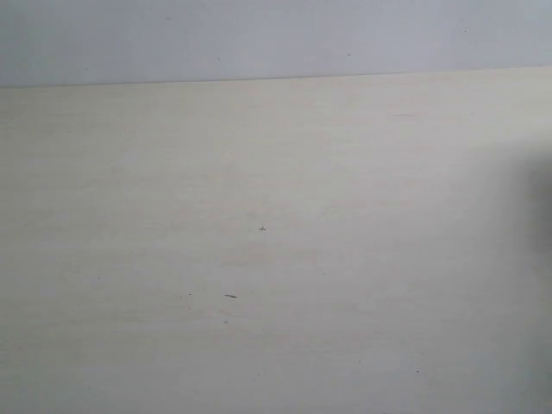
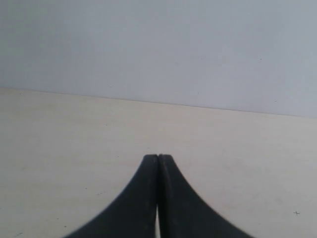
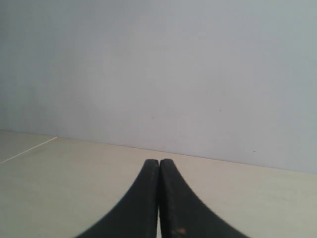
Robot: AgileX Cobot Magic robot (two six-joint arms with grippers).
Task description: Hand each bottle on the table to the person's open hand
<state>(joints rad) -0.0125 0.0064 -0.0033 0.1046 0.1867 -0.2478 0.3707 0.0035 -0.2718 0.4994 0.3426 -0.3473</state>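
The pale beige table (image 1: 276, 259) fills the exterior view, bare apart from a few tiny dark specks. No bottle and no person's hand shows in any view. Neither arm appears in the exterior view. In the left wrist view my left gripper (image 2: 158, 156) is shut, its black fingertips pressed together with nothing between them, above the table (image 2: 74, 139). In the right wrist view my right gripper (image 3: 159, 161) is likewise shut and empty over the table (image 3: 74, 168).
A plain grey-white wall (image 1: 259, 39) rises behind the table's far edge. A dark shadow (image 1: 539, 207) falls on the table at the exterior view's right border. A table edge or seam (image 3: 27, 148) runs at one side of the right wrist view.
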